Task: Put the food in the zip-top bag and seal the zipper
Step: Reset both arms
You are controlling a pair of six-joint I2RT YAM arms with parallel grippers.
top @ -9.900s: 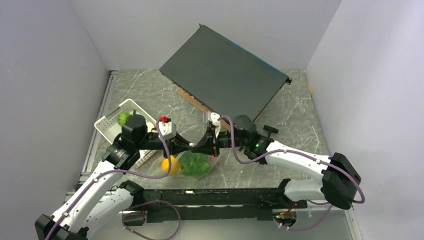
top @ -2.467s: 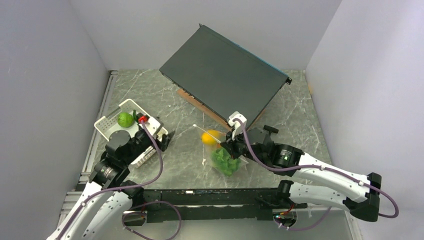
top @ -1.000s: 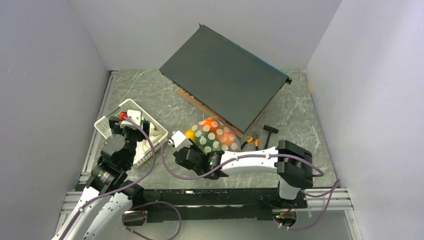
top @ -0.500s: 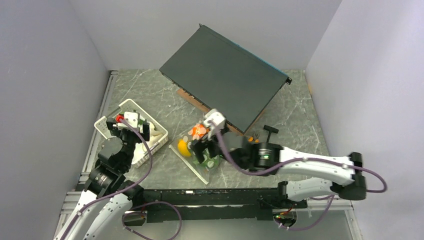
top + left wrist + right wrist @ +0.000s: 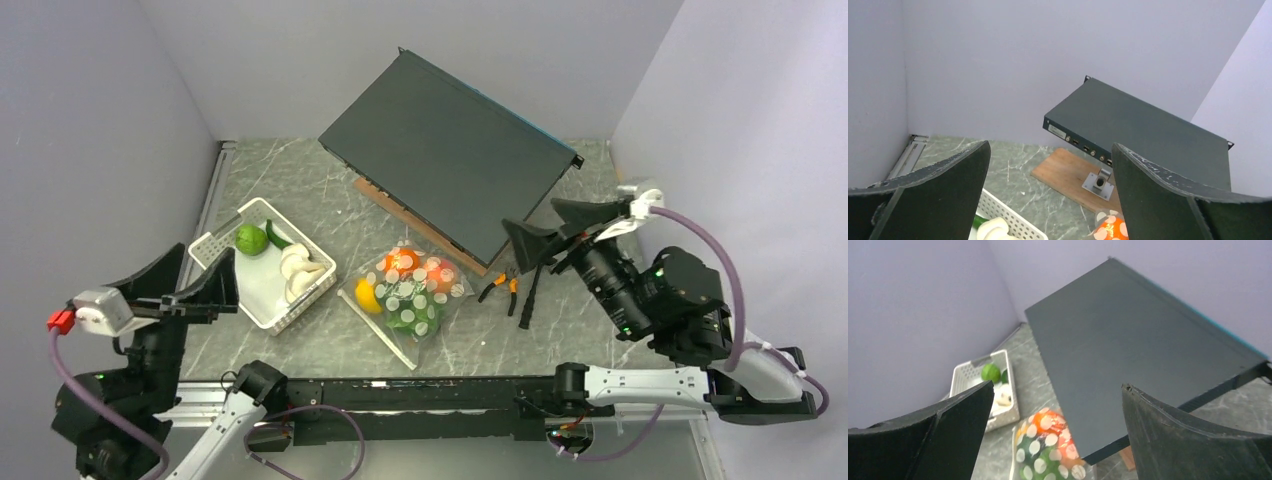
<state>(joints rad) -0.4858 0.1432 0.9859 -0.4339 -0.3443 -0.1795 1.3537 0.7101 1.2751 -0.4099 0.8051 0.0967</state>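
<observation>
Both jaws are spread wide, and nothing is held. The left gripper (image 5: 190,285) is poised at the near left and the right gripper (image 5: 548,228) at the right. Both are well apart from the bag (image 5: 412,290), which is laid flat between them, just beside the basket (image 5: 262,300). Orange (image 5: 400,262), lemon (image 5: 367,295) and lettuce (image 5: 405,316) are seen inside the bag. Its zipper (image 5: 385,338) is turned toward the near edge.

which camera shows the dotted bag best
The top external view: the whole dotted bag lies flat, its outline and contents visible. The right wrist view catches part of it at the bottom edge, cut off by the frame. The left wrist view shows only a dotted orange sliver at its bottom edge.
</observation>
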